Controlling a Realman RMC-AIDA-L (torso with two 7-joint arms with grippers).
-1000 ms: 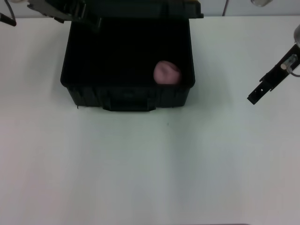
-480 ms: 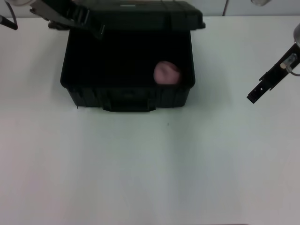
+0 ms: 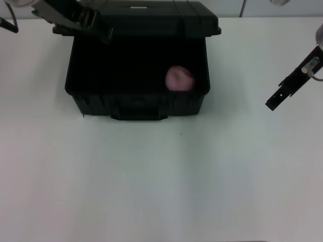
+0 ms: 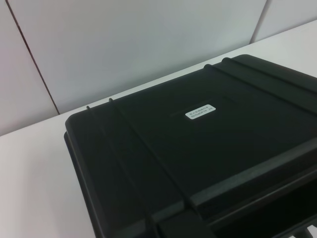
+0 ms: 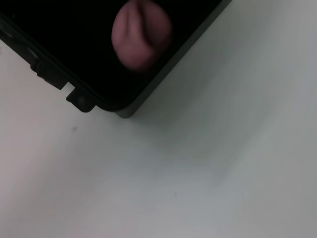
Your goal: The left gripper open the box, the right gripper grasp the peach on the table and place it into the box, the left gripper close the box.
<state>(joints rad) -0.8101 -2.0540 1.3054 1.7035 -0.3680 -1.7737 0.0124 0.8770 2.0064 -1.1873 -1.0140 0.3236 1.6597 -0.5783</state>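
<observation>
Looking left to right across the table (image 3: 151, 181): left gripper (image 3: 96, 25) sits at the back-left corner of the box (image 3: 136, 103), right at the lid (image 3: 151, 15) edge. Arm comes in from the top-left corner. Cannot tell whether its fingers are clenched or released; they merge with the black lid.

Lid is tilted forward over the rear of the box, partly lowered, not shut. Interior is open to view from above. Left wrist view shows the lid's outer face close up: ribbed black plastic, small white label (image 4: 201, 111) near the middle, white wall panels behind.

Box is a black hard case, front handle (image 3: 139, 112) facing the robot, ribbed sides. It stands on the white table, back-centre-left.

Peach (image 3: 179, 78) lies inside the box, on the floor of the case, near the front-right corner, close to the right wall. Dusty pink, crease visible. Right wrist view confirms: peach (image 5: 141, 33) inside the box corner, rim and a latch lug (image 5: 81, 100) next to it, bare table beyond.

Right gripper (image 3: 276, 100) hangs well to the right of the box, above the table, pointing down and toward the left. Nothing in it. Fingers read as one slim black bar, but they are wide open. Well apart from box and peach.
</observation>
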